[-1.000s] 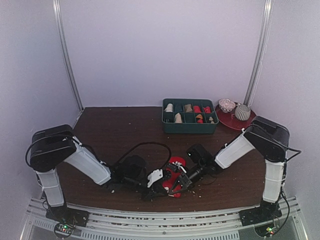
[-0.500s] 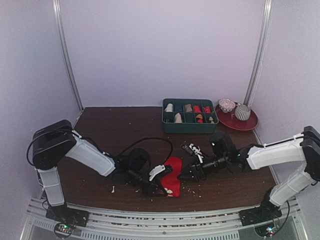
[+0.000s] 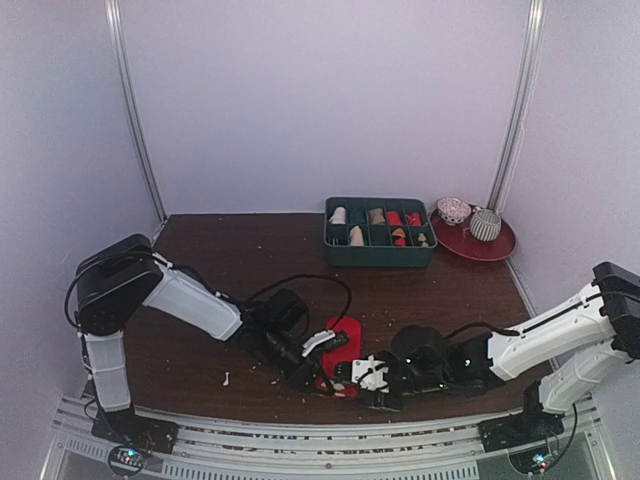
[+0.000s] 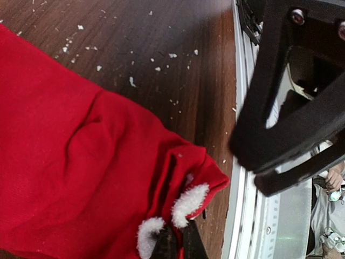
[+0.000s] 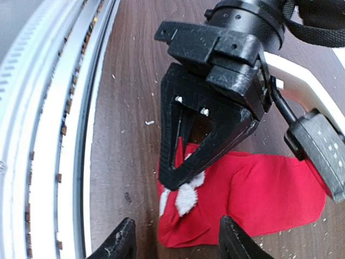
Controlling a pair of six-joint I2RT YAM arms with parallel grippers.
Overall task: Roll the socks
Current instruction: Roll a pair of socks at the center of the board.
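Observation:
The red sock (image 3: pixel 342 340) lies spread on the brown table near its front edge, and its whitish tip (image 5: pixel 186 199) points toward the rail. My left gripper (image 3: pixel 325 378) is shut on the sock's folded edge by that tip. The left wrist view shows the pinch (image 4: pixel 175 245) with red cloth (image 4: pixel 81 162) filling the left side. My right gripper (image 3: pixel 352 380) sits low just right of the tip. Its jaws stand open and empty (image 5: pixel 178 240), a little short of the sock (image 5: pixel 259 189). The left gripper (image 5: pixel 173 181) reaches down in front of it. The right gripper's fingers (image 4: pixel 252 118) loom at the left wrist view's right.
A green compartment tray (image 3: pixel 380 263) with small rolled bundles stands at the back. A red plate (image 3: pixel 470 246) with two patterned balls is beside it. A metal rail (image 3: pixel 300 425) runs along the near edge, close to both grippers. White crumbs dot the wood.
My right gripper let go of the sock and opened, swung out to the right, then came back low beside the tip. The sock now lies flatter. My left gripper stayed shut on it.

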